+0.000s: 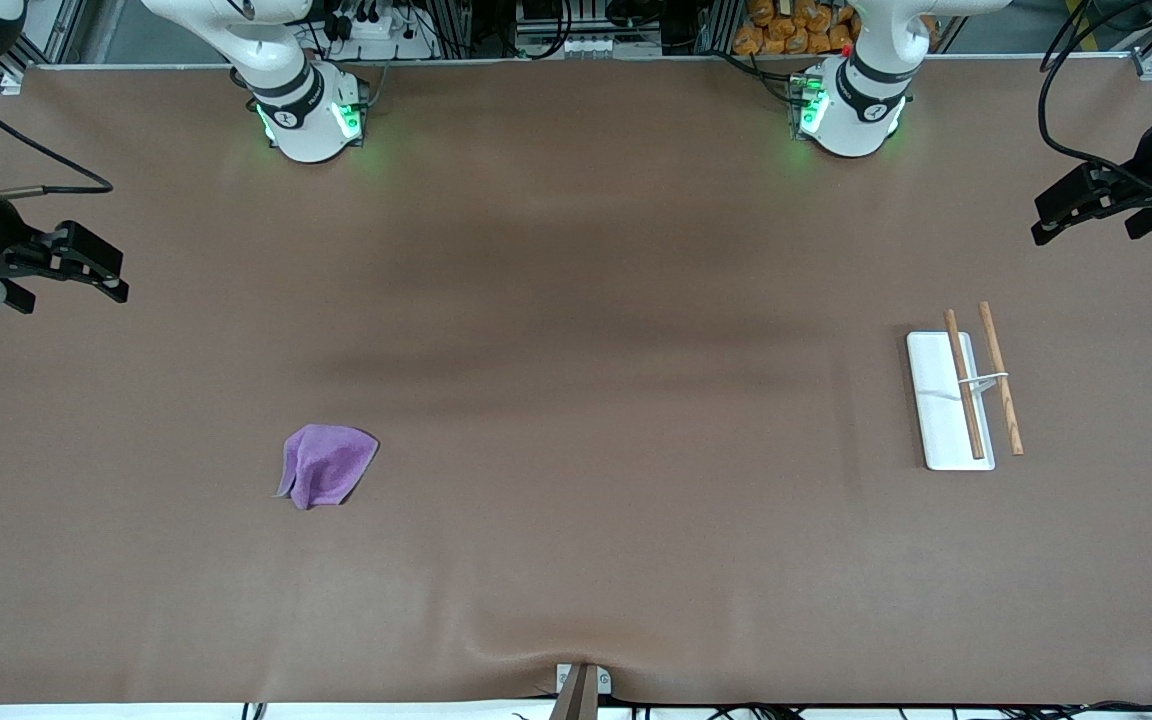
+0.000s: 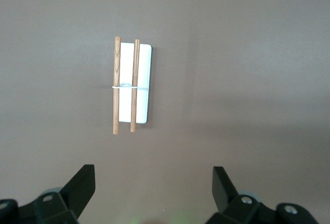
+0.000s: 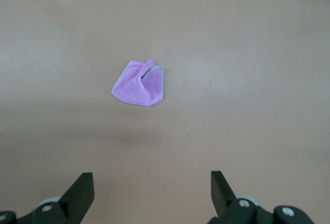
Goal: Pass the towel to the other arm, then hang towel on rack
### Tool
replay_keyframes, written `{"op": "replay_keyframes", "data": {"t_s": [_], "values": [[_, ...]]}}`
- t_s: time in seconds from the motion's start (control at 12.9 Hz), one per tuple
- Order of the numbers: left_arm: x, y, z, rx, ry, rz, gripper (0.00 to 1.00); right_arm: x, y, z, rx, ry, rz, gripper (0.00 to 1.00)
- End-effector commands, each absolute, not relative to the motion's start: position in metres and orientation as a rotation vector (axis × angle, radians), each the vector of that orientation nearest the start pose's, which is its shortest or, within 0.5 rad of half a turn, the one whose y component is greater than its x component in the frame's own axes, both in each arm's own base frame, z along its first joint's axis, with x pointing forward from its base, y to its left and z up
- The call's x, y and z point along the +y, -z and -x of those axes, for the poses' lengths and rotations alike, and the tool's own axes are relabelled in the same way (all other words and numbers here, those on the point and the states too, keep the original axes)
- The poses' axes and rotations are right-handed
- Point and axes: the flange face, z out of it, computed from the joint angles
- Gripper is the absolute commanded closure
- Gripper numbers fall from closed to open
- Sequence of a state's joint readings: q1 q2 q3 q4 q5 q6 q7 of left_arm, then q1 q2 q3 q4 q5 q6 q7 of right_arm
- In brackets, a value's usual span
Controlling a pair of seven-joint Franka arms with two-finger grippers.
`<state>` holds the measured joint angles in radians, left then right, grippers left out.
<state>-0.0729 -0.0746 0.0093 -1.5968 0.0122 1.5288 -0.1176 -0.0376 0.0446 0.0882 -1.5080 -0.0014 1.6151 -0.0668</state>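
— Where's the towel [image 1: 326, 465]?

— Crumpled on the table [image 1: 576, 560] toward the right arm's end, well apart from the right gripper [image 1: 86, 266], which hangs with its jaws spread wide and empty.

— And the rack [image 1: 964, 396]?

— Toward the left arm's end, rods lying lengthwise along its white base. The left gripper [image 1: 1066, 212] hangs above that end, jaws likewise apart.

— Any writing?

— Marks on the arm bases, perhaps logos; unreadable.
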Motion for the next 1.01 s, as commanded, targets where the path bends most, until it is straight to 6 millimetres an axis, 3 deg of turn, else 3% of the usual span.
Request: {"op": "replay_keyframes", "data": {"t_s": [0.0, 0.62, 0.7, 0.78, 0.93], "values": [[-0.029, -0.653, -0.526, -0.060, 0.028, 3.111, 0.00, 0.028, -0.638, -0.575, -0.200, 0.092, 3.152, 0.00], [-0.031, -0.654, -0.527, -0.050, 0.030, 3.112, 0.00, 0.019, -0.631, -0.580, -0.181, 0.082, 3.155, 0.00], [-0.030, -0.653, -0.527, -0.050, 0.028, 3.112, 0.00, 0.016, -0.623, -0.585, -0.174, 0.073, 3.155, 0.00], [-0.030, -0.653, -0.527, -0.053, 0.028, 3.112, 0.00, 0.015, -0.602, -0.598, -0.176, 0.042, 3.158, 0.00], [-0.033, -0.653, -0.527, -0.043, 0.028, 3.112, 0.00, 0.012, -0.590, -0.605, -0.196, 0.023, 3.207, 0.00]]}}
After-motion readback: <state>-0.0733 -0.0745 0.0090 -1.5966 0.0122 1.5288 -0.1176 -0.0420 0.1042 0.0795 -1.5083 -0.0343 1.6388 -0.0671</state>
